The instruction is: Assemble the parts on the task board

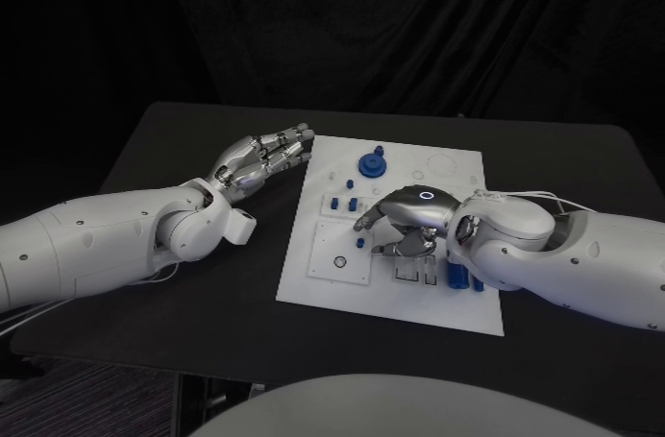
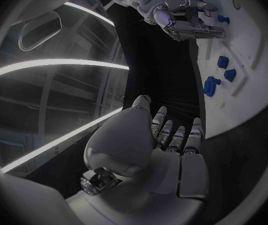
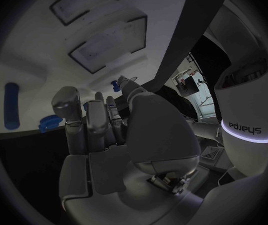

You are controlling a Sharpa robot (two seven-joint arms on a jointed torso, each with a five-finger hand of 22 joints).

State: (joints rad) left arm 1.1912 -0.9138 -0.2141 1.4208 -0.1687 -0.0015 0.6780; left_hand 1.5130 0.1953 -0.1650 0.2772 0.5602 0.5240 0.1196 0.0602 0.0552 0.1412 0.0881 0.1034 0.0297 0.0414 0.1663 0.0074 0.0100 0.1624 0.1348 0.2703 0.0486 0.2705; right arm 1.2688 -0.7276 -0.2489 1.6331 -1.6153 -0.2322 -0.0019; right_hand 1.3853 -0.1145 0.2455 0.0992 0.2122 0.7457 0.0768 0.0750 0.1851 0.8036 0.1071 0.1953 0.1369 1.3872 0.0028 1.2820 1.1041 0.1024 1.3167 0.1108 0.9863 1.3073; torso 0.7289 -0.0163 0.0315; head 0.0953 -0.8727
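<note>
- Nearest the head camera, the right hand (image 1: 402, 224) hangs over the middle of the white task board (image 1: 316, 285), fingers curled down toward the board's surface; whether they pinch a part cannot be told, since the hand hides what lies under it
- Left hand (image 1: 263, 158) hovers just off the board's left edge near its far corner; fingers extended and slightly apart, holding nothing
- Small blue parts sit on the board: a round knob-like piece (image 1: 372, 163) toward the far edge, short pegs (image 1: 342, 204) left of the right hand, and upright pieces (image 1: 457, 279) near the board's near right corner
- Judged by look, the parts are light, rigid plastic, probably smooth and apt to slip or roll; a fingertip pinch across each peg's sides seems the safest hold
- Left wrist view adds the board's edge seen side-on, with blue parts (image 2: 211, 85) standing proud of it and the right hand (image 2: 178, 15) beyond
- Right wrist view shows the right hand's fingers (image 3: 96, 117) close to the board's recessed slots, a long blue peg (image 3: 11, 105) lying beside them
</note>
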